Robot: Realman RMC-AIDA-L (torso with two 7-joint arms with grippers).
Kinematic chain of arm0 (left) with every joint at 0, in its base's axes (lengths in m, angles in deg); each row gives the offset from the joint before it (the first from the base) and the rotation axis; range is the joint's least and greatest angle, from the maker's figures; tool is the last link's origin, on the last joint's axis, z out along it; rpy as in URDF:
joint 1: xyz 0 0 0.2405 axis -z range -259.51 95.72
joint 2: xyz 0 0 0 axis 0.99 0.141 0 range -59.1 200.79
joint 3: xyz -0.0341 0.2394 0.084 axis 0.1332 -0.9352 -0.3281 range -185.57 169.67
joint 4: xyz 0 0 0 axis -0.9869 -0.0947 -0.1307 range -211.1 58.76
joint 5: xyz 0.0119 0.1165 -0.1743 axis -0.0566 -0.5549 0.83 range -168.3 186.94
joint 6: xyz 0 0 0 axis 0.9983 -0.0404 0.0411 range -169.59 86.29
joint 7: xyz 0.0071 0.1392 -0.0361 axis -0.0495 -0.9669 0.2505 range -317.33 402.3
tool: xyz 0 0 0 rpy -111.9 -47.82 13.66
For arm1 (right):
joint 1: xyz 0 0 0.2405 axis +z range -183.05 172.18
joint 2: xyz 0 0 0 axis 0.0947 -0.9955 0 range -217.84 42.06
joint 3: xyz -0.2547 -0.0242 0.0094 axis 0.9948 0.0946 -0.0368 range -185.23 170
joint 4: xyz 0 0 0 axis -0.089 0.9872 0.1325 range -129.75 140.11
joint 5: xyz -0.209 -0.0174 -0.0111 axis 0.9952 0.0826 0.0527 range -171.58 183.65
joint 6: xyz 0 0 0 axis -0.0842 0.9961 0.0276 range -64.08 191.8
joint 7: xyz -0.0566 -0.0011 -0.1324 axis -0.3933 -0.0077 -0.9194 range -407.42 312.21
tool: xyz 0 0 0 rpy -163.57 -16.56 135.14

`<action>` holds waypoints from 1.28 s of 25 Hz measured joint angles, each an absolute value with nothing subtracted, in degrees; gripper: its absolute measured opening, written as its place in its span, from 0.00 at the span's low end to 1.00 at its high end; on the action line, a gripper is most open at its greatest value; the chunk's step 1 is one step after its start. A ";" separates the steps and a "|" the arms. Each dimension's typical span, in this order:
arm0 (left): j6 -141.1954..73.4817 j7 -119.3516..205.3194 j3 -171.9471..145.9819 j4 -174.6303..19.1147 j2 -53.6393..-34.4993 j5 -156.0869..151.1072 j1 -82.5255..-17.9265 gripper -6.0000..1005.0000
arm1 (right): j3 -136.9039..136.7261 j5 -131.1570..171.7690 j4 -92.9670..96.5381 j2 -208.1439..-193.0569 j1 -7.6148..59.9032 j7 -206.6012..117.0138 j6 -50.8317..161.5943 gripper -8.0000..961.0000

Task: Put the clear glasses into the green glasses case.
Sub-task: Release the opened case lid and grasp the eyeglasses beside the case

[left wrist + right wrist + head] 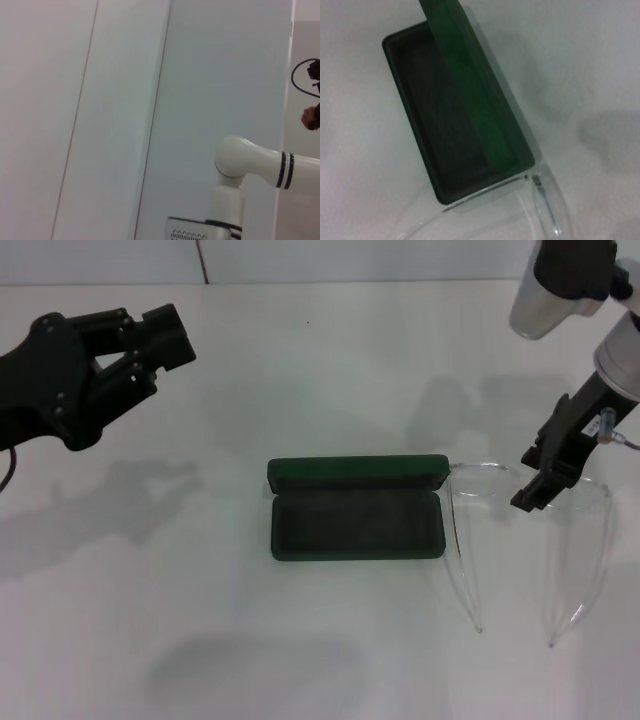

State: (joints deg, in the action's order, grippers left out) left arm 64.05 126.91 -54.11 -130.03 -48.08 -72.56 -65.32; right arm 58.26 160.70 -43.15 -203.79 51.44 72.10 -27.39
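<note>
The clear glasses [530, 540] lie on the white table [330, 660], just beside the right end of the green glasses case [356, 508], with the front bar toward the far side and both long temples pointing toward the robot. The case lies open, its lid standing up along the far edge and the dark lining showing. Its long axis runs left to right, so it is crosswise to the temples.

The right gripper [532, 494] hangs directly over the front bar of the glasses, near its middle; I cannot tell if the fingers are spread or closed, and it does not seem to hold anything. The left gripper [150, 345] is high and far to the left, well apart from both things, with nothing in it.

The right arm is clearly nearer. In my judgement the glasses must travel to the left, and the temples probably need folding to fit.
</note>
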 joint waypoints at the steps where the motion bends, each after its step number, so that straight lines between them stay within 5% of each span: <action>1: 64.06 126.85 -54.13 -129.84 -48.06 -72.56 -65.26 0.22 | 58.28 160.75 -42.25 -203.75 51.45 72.10 -26.70 0.64; 10: 64.08 126.72 -54.23 -129.27 -47.95 -72.69 -65.57 0.22 | 58.19 161.44 -38.22 -203.56 51.43 72.15 -22.81 0.62; 21: 64.08 126.68 -54.11 -128.49 -48.01 -72.81 -65.97 0.22 | 58.06 161.23 -36.48 -203.66 51.70 72.23 -20.34 0.25; 32: 64.09 126.15 -54.03 -126.97 -47.64 -72.69 -66.20 0.22 | 57.95 158.76 -36.33 -203.80 51.41 72.28 -18.66 0.21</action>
State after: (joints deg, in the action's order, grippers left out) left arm 64.09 126.15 -54.03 -126.97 -47.64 -72.69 -66.20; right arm 57.95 158.76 -36.33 -203.80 51.41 72.28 -18.66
